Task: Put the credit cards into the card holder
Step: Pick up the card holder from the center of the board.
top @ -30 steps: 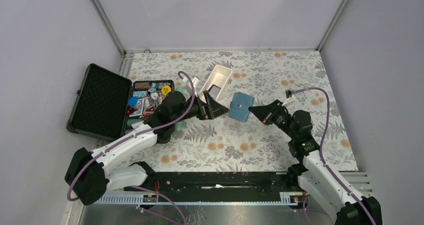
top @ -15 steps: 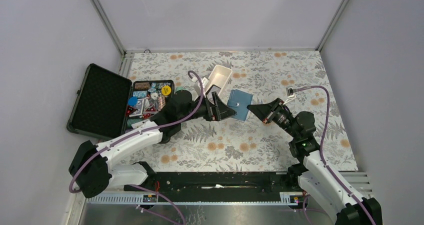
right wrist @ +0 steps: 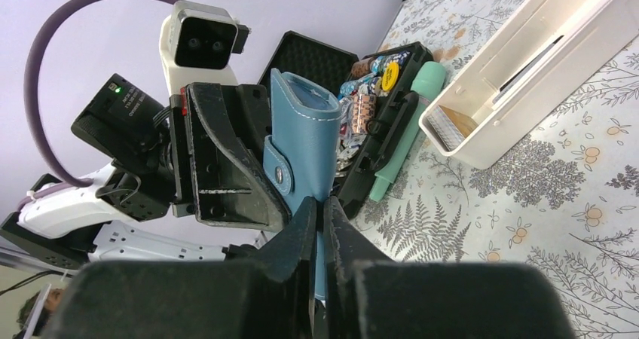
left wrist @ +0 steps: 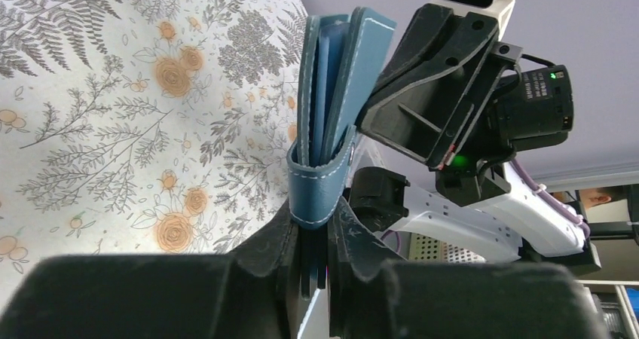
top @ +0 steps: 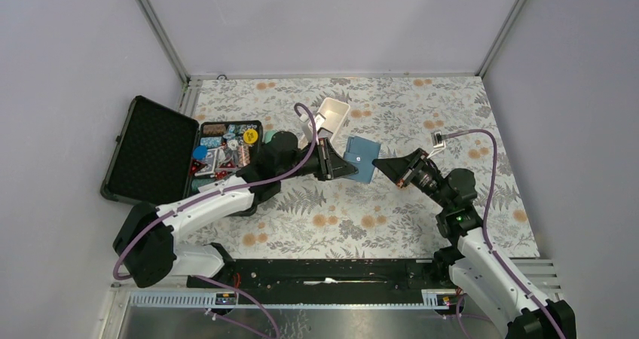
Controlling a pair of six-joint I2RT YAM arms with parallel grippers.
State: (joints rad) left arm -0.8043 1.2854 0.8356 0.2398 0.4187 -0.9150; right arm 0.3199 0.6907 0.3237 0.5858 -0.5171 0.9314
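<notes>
The card holder, a teal-blue wallet with a snap tab, is held off the floral table between both arms. My left gripper is shut on its left edge. In the left wrist view the wallet stands on edge with its tab wrapped around, pinched in my left gripper. My right gripper is shut on the opposite edge. In the right wrist view a thin blue flap sits between its fingertips. A dark credit card seems to lie in the white tray; the golden-orange one is not visible.
A black foam-lined case lies open at the left, with colourful trinkets in its other half. A mint-green cylinder lies between the case and the white tray.
My left arm has reached right and its jaws have shut on the wallet's left edge. The wallet has risen and tilted. The right gripper has kept its grip and shifted slightly.
</notes>
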